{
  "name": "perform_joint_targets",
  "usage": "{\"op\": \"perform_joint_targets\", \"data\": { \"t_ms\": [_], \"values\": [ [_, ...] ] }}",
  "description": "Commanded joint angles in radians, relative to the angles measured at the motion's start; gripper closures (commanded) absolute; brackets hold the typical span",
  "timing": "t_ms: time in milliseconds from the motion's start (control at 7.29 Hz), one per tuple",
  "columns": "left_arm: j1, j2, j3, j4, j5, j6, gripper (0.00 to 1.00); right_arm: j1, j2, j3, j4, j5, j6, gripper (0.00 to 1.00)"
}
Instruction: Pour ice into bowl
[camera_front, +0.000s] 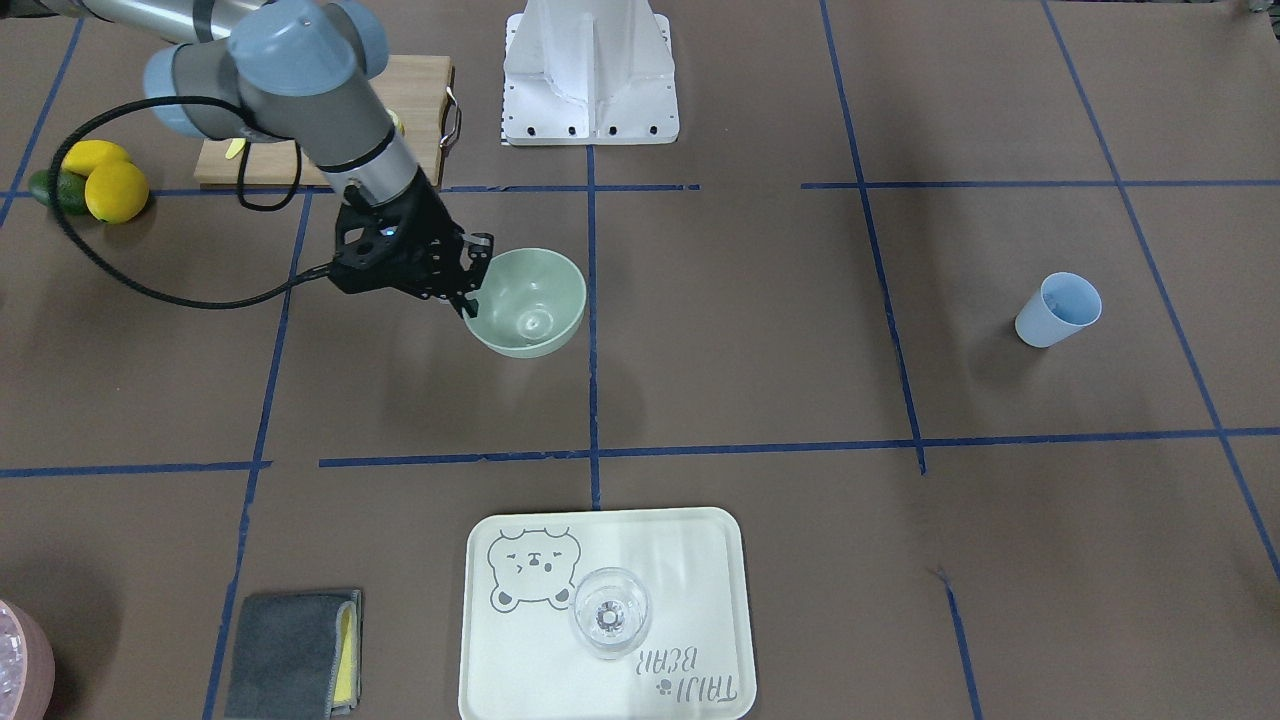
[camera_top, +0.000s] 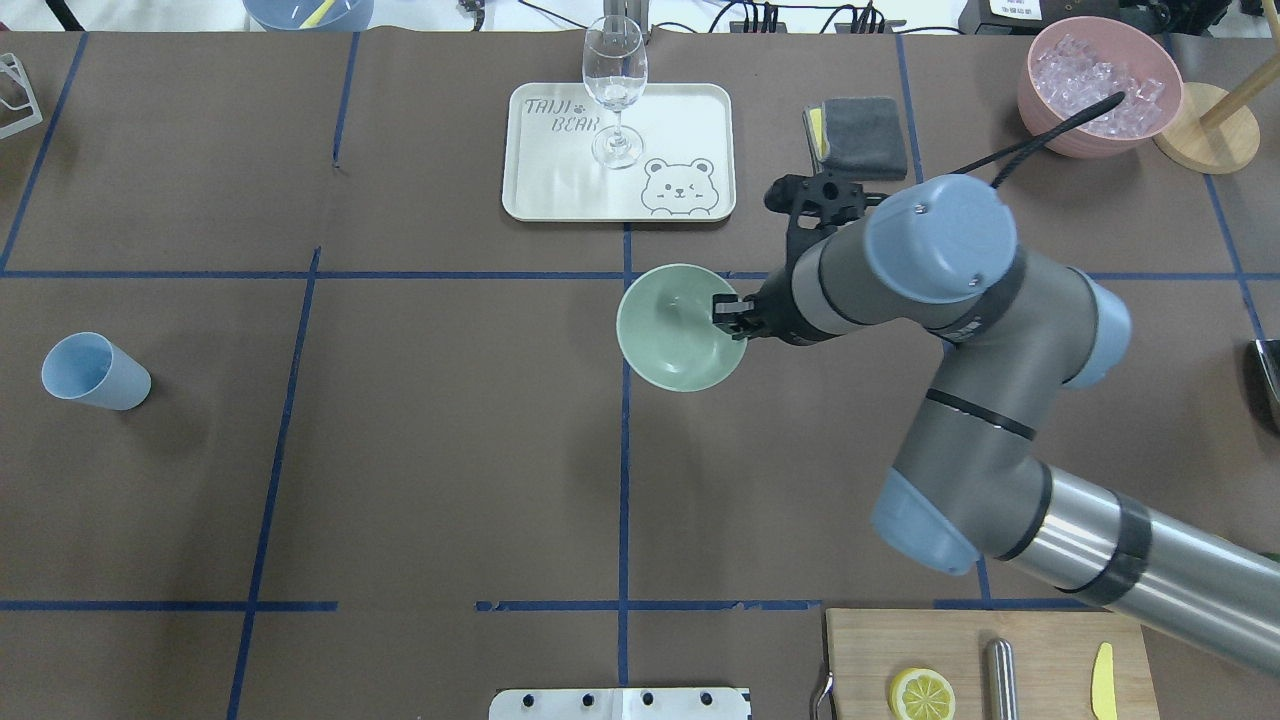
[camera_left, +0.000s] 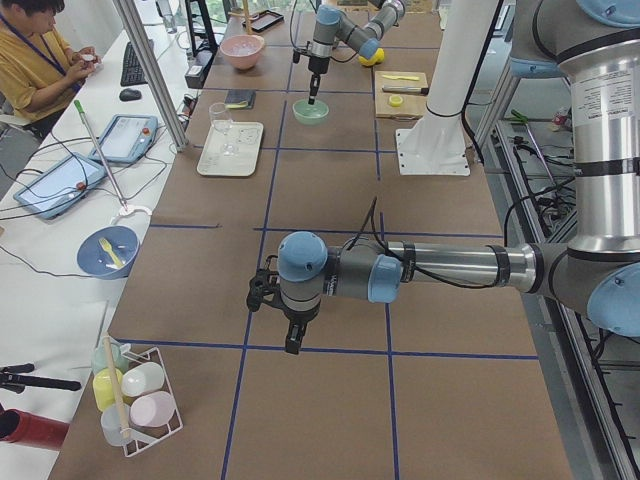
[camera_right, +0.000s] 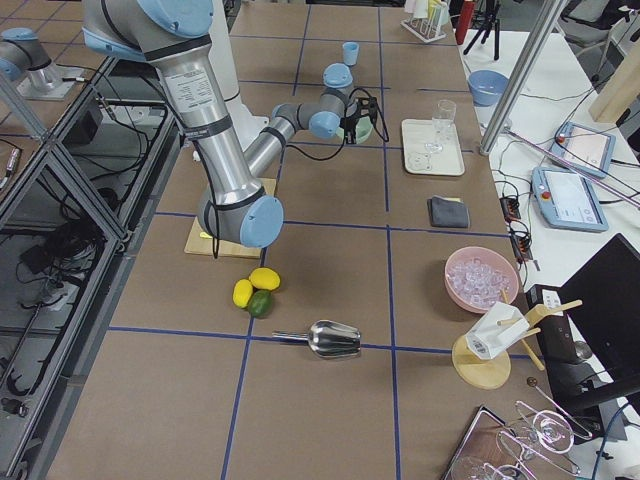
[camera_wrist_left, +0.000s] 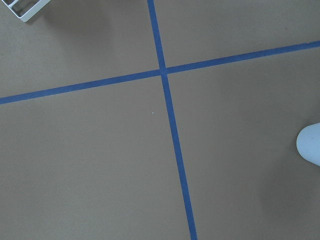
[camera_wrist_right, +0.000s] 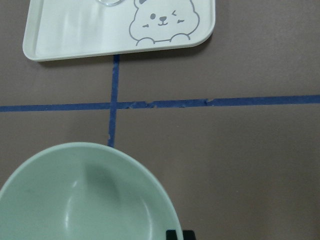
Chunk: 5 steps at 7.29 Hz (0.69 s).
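- Overhead exterior: right gripper (camera_top: 728, 317) pinches the rim of the bowl (camera_top: 672, 335) on its arm's side, likely to reposition it for pouring.
- No ice lies in the bowl or in the blue cup (camera_top: 92, 371), well apart from the bowl.
- Left gripper (camera_left: 290, 340), far from the bowl: spread or closed, cannot tell.

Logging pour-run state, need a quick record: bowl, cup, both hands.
bowl: sage green, mid-table, looks empty
right hand: at the bowl's rim, grip closed
blue cup: upright, far on robot's left, empty
left hand: hovering near the cup, state unclear
other: wine glass on tray; pink bowl holding clear cubes
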Motion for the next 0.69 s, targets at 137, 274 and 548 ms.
{"op": "perform_joint_targets", "data": {
  "t_ms": [137,274,548],
  "values": [
    [0.000,0.000,0.000,-0.002,-0.001,0.000,0.00,-0.081,0.337,-0.350,-0.053,-0.082,0.054,1.00],
    [0.000,0.000,0.001,-0.018,-0.001,0.000,0.00,-0.099,0.428,-0.451,-0.053,-0.082,0.071,1.00],
    [0.000,0.000,0.003,-0.019,-0.001,0.000,0.00,-0.148,0.534,-0.573,-0.053,-0.083,0.095,1.00]
  ]
}}
